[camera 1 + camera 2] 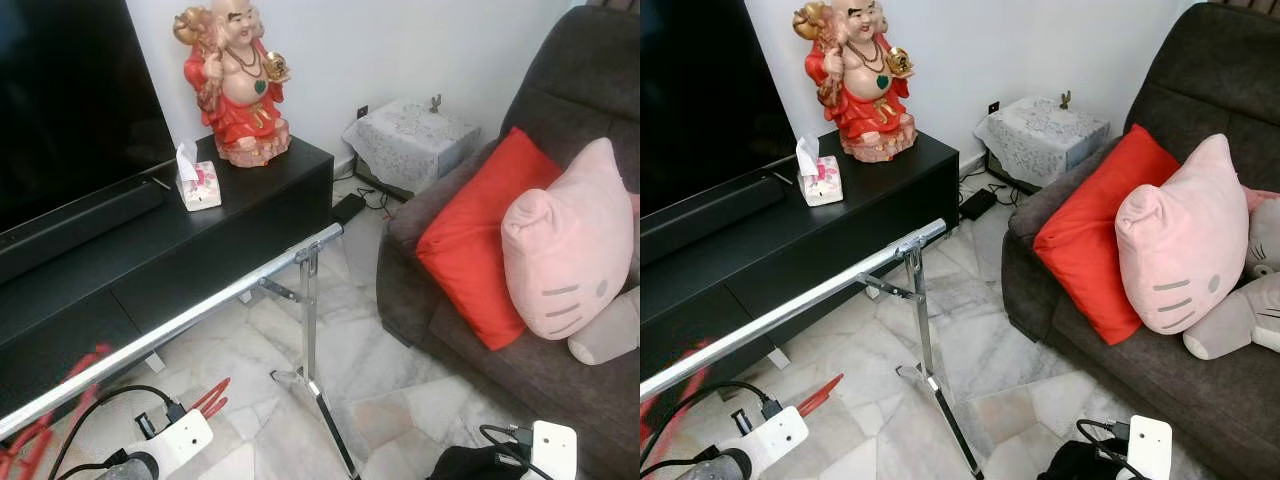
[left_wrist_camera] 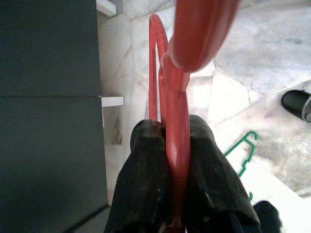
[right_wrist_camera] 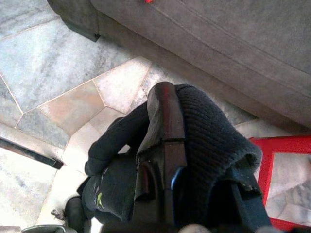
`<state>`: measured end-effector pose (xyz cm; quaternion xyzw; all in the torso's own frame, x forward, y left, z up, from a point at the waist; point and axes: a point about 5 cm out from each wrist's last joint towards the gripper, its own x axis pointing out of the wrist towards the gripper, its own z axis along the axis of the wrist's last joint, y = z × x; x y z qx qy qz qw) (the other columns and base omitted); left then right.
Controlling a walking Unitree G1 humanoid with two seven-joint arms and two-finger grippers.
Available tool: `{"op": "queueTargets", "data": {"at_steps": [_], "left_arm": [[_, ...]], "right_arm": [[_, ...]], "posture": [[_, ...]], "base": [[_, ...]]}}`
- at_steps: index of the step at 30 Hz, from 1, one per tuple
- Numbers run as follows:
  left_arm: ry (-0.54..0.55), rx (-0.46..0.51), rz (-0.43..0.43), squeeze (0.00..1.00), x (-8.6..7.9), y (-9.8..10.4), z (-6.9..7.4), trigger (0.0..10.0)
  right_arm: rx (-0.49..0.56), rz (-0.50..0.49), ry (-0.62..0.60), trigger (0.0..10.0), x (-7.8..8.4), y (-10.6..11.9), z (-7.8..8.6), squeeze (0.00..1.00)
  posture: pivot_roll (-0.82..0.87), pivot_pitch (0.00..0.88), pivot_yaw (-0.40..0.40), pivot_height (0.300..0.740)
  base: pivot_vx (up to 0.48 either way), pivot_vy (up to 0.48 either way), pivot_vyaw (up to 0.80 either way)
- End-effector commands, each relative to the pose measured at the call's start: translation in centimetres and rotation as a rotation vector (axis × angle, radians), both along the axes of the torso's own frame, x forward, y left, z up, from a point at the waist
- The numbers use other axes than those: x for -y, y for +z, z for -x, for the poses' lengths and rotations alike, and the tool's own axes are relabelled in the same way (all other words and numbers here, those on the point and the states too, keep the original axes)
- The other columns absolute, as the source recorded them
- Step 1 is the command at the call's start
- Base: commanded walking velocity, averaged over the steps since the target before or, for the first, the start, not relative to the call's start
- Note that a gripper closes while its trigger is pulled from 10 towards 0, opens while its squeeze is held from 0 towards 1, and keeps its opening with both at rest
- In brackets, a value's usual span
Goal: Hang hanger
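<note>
My left gripper is shut on a red plastic hanger, whose hook and neck rise past the fingertips. In the eye views a red tip of the hanger shows beside my left wrist, low and just in front of the chrome rack rail. The rail runs diagonally from the lower left up to its upright post. More red hanger parts show behind the rail at the lower left. My right gripper hangs low over the floor by the sofa, fingers closed on a piece of black clothing.
A black TV cabinet stands behind the rail with a TV, soundbar, tissue box and red figurine. The grey sofa with red and pink cushions is on the right. A green hanger lies on the marble floor.
</note>
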<state>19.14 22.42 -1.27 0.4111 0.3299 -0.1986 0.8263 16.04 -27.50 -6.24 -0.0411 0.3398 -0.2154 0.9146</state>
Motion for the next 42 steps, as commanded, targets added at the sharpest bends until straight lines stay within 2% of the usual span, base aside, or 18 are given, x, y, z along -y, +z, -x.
{"op": "queueTargets", "data": {"at_steps": [1,8,10,20,22,24,27,31,33,42], "left_arm": [[0.030,-0.016,-0.019,0.00,-0.5,-0.7,0.2,10.0],[0.092,-0.088,0.012,0.00,-0.2,-2.8,0.3,10.0],[0.140,-0.139,0.007,0.00,-0.4,-4.0,0.7,10.0],[0.363,-0.203,0.081,0.00,-0.8,-6.2,1.8,10.0],[0.386,-0.206,0.089,0.00,-0.8,-6.3,1.9,10.0],[0.490,-0.217,0.129,0.00,-1.0,-6.6,2.4,10.0],[0.587,-0.240,0.159,0.00,-1.2,-7.0,3.0,10.0],[0.639,-0.243,0.174,0.00,-1.4,-7.2,3.2,10.0],[0.718,-0.240,0.190,0.00,-1.8,-7.3,3.6,10.0],[0.775,-0.232,0.199,0.00,-2.3,-7.6,4.6,10.0]], "right_arm": [[0.007,0.001,-0.002,10.0,-0.1,0.1,-0.3,0.00],[0.004,-0.005,0.001,10.0,-0.4,0.0,-0.2,0.00],[0.001,-0.006,-0.002,10.0,-0.4,-0.1,-0.2,0.00],[-0.031,-0.013,-0.017,10.0,-0.2,-0.3,0.1,0.00],[-0.032,-0.013,-0.017,10.0,-0.2,-0.3,0.1,0.00],[-0.030,-0.013,-0.023,10.0,-0.2,-0.3,0.0,0.00],[-0.024,-0.010,-0.023,10.0,-0.2,-0.2,-0.3,0.00],[-0.023,-0.008,-0.023,10.0,-0.2,-0.1,-0.3,0.00],[-0.024,-0.006,-0.026,10.0,-0.2,-0.1,-0.4,0.00],[-0.038,-0.005,-0.040,10.0,0.0,-0.2,-0.1,0.00]], "posture": [[-0.03,0.000,-0.012,0.740],[-0.03,0.000,-0.015,0.740],[-0.04,0.000,-0.014,0.740],[-0.04,0.000,-0.015,0.740],[-0.04,0.000,-0.015,0.740],[-0.04,0.000,-0.017,0.740],[-0.04,0.000,-0.021,0.740],[-0.04,0.000,-0.021,0.740],[-0.04,0.000,-0.025,0.740],[-0.05,0.000,-0.024,0.740]], "base": [[0.000,0.000,0.00],[0.000,0.000,0.00],[0.000,0.000,0.00],[0.000,0.000,0.00],[0.000,0.000,0.00],[0.000,0.000,0.00],[0.000,0.000,0.00],[0.000,0.000,0.00],[0.000,0.000,0.00],[0.000,0.000,0.00]]}}
